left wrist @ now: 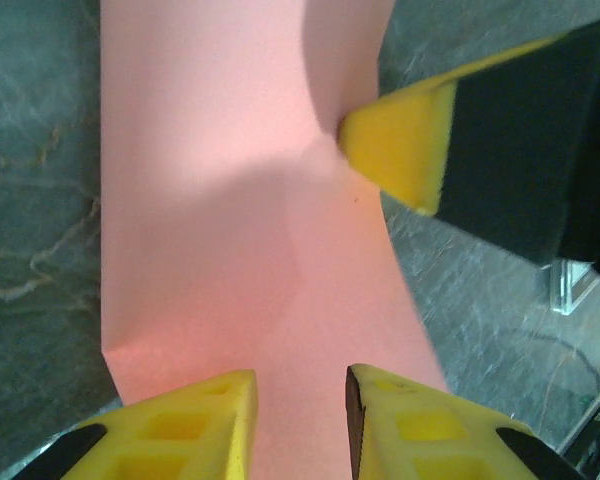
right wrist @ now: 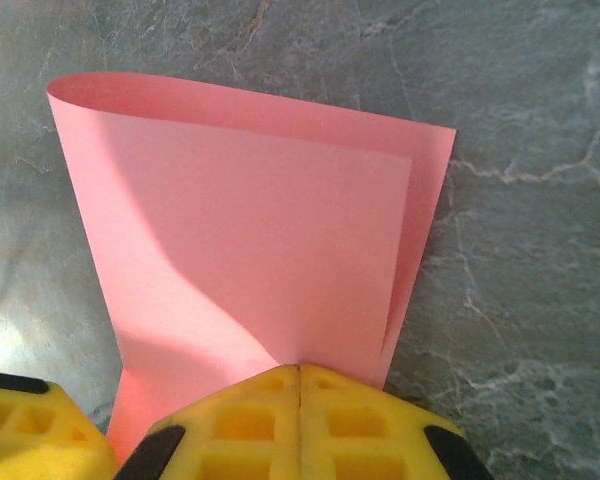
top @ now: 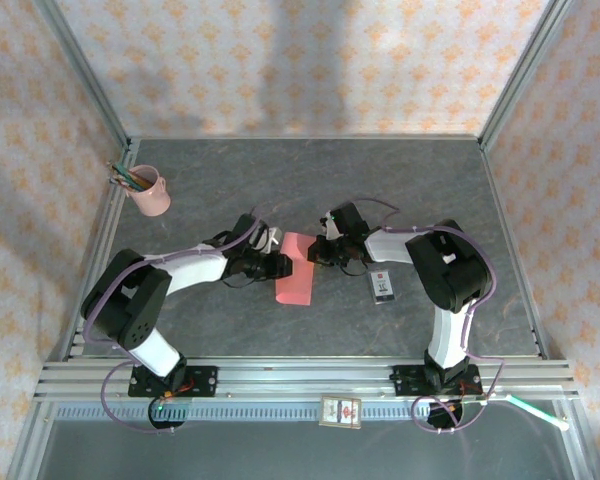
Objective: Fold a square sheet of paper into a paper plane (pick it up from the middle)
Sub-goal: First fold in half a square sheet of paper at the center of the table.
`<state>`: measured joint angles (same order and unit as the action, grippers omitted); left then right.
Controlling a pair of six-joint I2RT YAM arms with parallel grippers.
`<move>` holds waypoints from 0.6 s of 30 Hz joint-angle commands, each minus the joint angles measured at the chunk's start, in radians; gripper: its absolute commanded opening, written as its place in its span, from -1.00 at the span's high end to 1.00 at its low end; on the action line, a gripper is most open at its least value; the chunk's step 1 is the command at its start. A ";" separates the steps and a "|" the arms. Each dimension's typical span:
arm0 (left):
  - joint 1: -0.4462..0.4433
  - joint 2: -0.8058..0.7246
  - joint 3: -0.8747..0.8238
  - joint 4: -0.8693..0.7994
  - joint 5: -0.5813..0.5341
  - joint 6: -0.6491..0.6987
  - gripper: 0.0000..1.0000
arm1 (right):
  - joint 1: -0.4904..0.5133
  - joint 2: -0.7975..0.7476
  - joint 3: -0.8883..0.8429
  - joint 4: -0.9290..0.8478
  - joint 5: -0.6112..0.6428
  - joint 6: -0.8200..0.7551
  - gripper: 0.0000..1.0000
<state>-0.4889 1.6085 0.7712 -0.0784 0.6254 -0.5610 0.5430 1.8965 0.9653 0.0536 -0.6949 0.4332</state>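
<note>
Right wrist: R fingers pinch folded pink paper, plain.

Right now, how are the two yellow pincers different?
The left pincer is open over the pink paper; the right pincer is shut, pinching its edge. The left pincer reaches in from the left, the right pincer from the right. Both are yellow and meet at the same paper.

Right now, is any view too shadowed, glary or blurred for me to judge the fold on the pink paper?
Left wrist: a broad soft shadow crosses the pink paper, and the near left gripper looks soft. Right wrist: the paper edges are crisp, with a shadow over its lower left; no strong glare. Top external: even light, dim shadows on the back wall, the paper small.
</note>
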 commanded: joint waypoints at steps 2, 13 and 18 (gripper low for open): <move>-0.003 -0.008 -0.035 0.018 0.016 -0.020 0.35 | -0.003 0.078 -0.023 -0.113 0.185 -0.029 0.96; 0.023 0.017 -0.060 -0.037 -0.042 0.028 0.35 | -0.003 0.073 -0.033 -0.113 0.187 -0.032 0.97; 0.024 -0.032 -0.039 -0.057 -0.012 0.038 0.32 | -0.003 0.069 -0.031 -0.115 0.190 -0.031 0.97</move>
<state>-0.4709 1.6119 0.7174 -0.0875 0.6140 -0.5484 0.5438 1.8969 0.9661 0.0528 -0.6918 0.4328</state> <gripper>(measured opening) 0.336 0.043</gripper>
